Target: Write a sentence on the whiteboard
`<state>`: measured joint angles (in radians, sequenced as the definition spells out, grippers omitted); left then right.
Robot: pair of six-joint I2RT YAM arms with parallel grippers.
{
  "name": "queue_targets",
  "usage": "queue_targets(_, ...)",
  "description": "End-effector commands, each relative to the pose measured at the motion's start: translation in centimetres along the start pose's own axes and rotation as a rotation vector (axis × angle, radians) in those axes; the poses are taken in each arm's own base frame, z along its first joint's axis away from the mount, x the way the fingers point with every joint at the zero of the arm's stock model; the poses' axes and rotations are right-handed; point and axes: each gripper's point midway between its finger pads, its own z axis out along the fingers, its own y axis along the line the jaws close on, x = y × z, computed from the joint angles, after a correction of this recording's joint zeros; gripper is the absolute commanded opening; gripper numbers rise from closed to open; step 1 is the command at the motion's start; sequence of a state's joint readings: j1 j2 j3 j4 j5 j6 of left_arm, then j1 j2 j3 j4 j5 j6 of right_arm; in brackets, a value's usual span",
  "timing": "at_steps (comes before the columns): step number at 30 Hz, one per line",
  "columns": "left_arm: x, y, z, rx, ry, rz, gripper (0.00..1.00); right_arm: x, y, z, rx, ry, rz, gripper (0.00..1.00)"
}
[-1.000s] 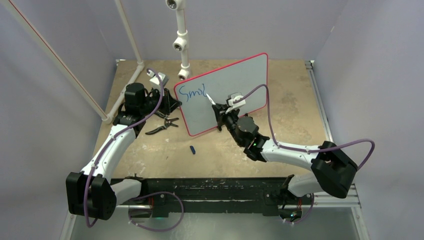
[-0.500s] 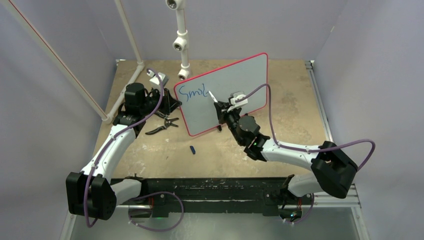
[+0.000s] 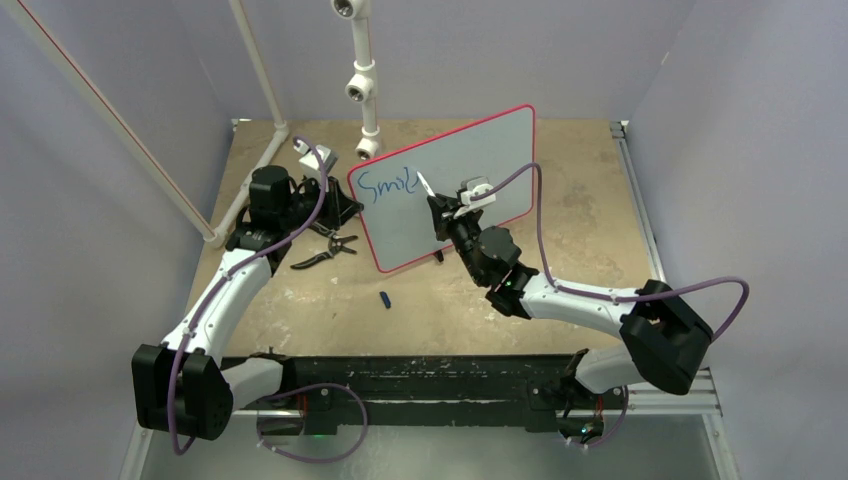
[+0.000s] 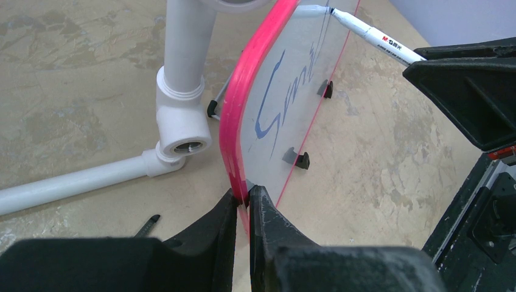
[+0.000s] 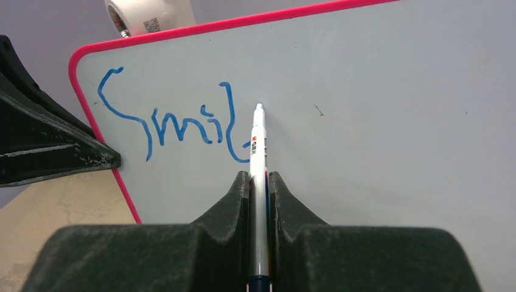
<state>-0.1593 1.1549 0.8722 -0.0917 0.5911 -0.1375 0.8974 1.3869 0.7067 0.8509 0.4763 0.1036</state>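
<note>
The whiteboard (image 3: 470, 170) is standing upright on its small black feet (image 4: 296, 159) near the middle of the tan surface (image 3: 580, 260), angled so that its writing face is turned toward the right arm. The left fingers (image 4: 234, 207) are pinching narrowly on the red frame at the board's left edge, a little below the top corner. The right fingers (image 5: 242, 185) are clamped tight around a white marker (image 5: 258, 143), which is pointing straight ahead at the board. Its tip is sitting right at the board face, just to the right of the last blue stroke.

The sentence (image 5: 176, 125) is showing only in part, high on the left side of the board. It is reading "Smil" in blue, with a short extra curl starting at the foot of the "l". The rest of the board face is showing pale grey.

Behind the board's left edge, a white PVC pipe fitting (image 4: 182, 121) is rising from the surface. A pair of pliers (image 3: 325, 250) is lying on the surface just left of the board. A small dark blue piece (image 3: 385, 298), possibly the marker's cap, is lying apart from the board on its near side.
</note>
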Motion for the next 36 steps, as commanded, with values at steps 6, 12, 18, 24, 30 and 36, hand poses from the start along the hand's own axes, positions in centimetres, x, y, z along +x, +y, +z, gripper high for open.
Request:
queue_targets(6, -0.9, -0.3, -0.2, 0.013, -0.032, 0.027, 0.00, 0.5, 0.4, -0.3, -0.041, 0.003, 0.006, 0.00)
queue_targets(12, -0.8, -0.3, -0.2, 0.013, -0.030, 0.025, 0.00, 1.6, 0.7, -0.9, -0.062, 0.031, 0.005, 0.00)
queue_targets(18, -0.7, -0.3, -0.1, 0.012, -0.027, 0.023, 0.00, 2.4, 0.4, -1.2, -0.054, 0.055, 0.002, 0.00)
queue_targets(24, -0.7, -0.3, -0.1, 0.013, -0.026, 0.023, 0.00, 3.2, 0.2, -1.5, -0.050, 0.079, 0.002, 0.00)
queue_targets(30, -0.7, -0.3, -0.1, 0.010, -0.028, 0.023, 0.00, 3.8, -0.1, -1.8, -0.036, 0.093, 0.001, 0.00)
queue_targets(36, -0.6, -0.3, -0.1, 0.010, -0.026, 0.022, 0.00, 3.6, -1.0, -1.8, 0.018, 0.102, 0.019, 0.00)
